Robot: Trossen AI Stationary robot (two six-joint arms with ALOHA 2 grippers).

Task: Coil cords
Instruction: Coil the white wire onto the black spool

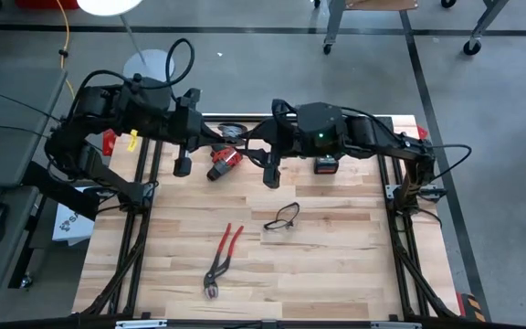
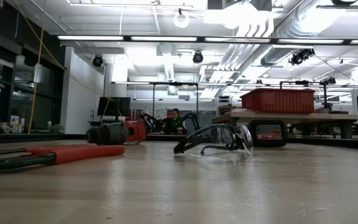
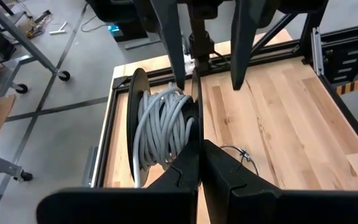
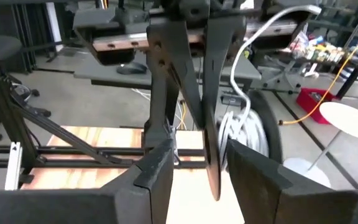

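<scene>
Item: black spool (image 3: 143,130) with white cord (image 3: 161,127), held in the air between the two arms above the far middle of the tabletop (image 1: 336,265).

Left gripper (image 3: 201,158): jaws pressed together on one spool flange, edge-on.

Right gripper (image 4: 197,165): jaws part-spread, straddling the thin flange (image 4: 212,149); whether they actually pinch it cannot be told.

Cord condition: many turns already wound on the core. In the right wrist view a loose white length (image 4: 253,56) arcs up from the spool and away.

Progress, as judged: coiling well advanced; the free tail remains to be wound in.

Also present: red-handled pliers (image 1: 221,258), safety glasses (image 1: 282,217), red power tool (image 1: 223,163), battery pack (image 1: 325,164).
</scene>
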